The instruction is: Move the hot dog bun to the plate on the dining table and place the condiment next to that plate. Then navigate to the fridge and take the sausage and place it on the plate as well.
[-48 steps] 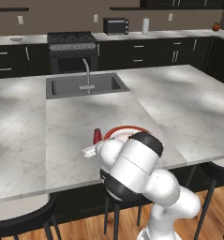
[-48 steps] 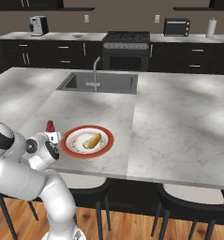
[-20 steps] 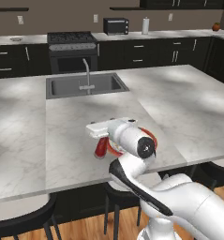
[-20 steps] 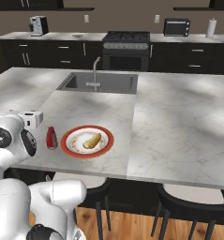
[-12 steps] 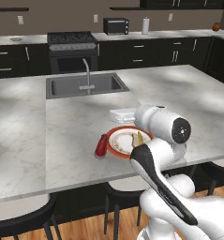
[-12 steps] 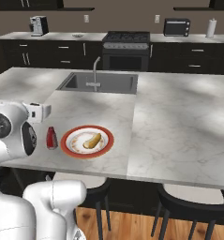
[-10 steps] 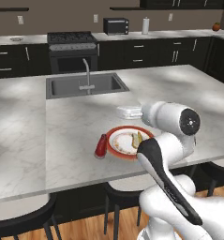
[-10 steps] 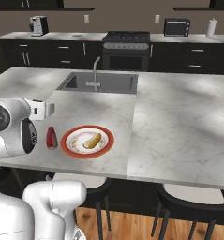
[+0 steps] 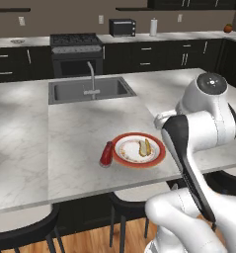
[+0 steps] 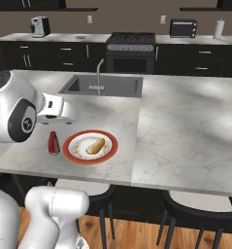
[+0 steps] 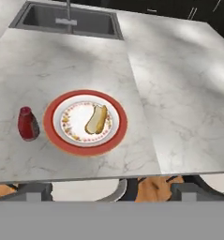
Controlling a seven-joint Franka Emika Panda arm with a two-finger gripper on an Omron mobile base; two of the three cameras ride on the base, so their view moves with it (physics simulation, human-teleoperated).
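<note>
Kitchen island before you — dining table (image 9: 75, 143) of veined marble, with its sink (image 9: 90, 90). Next, your plate (image 11: 55, 133), red-rimmed, near the front edge. Condiment (image 11: 27, 123) just beside it, apart. Hot dog bun (image 11: 97, 118) on the plate. Your gripper's jaws stand wide — nothing held.

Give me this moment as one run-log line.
hot dog bun: on plate | condiment: upright beside plate, dining table | gripper: open, holds nothing | sausage: not yet fetched
</note>
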